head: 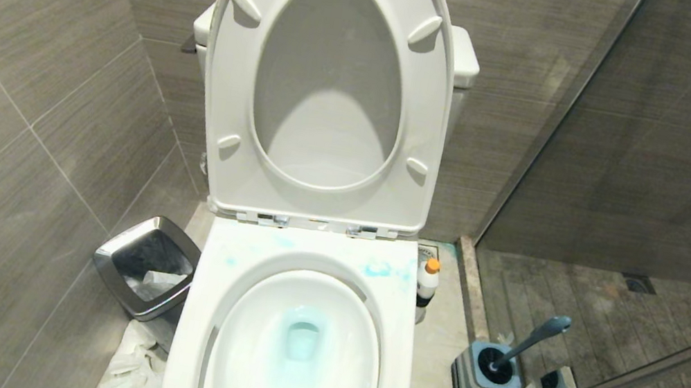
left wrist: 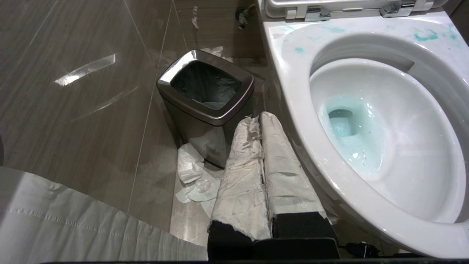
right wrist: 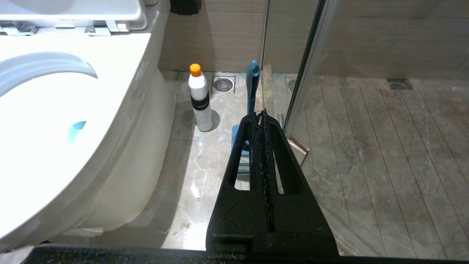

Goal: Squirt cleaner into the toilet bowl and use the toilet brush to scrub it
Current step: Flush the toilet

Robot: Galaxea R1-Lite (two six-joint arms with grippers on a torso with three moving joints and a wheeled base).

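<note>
Nearest, the right hand [right wrist: 264, 113] is closed and empty above the floor; the left hand [left wrist: 261, 118], closed too, sits beside the toilet bowl [head: 200, 310]. Farther on, the toilet brush [head: 527, 344] stands in its holder [head: 467, 383]: probably light and stiff, best gripped mid-shaft. Beyond stands the cleaner [head: 427, 281], likely light and slippery.

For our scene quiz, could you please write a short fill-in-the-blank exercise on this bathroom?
1. The cleaner has an ____ cap.
2. The toilet brush stands in its ____.
3. The water in the toilet bowl is tinted ____.
4. Both the left claw and the right claw are ____.

Missing words: orange; base; blue; shut
</note>
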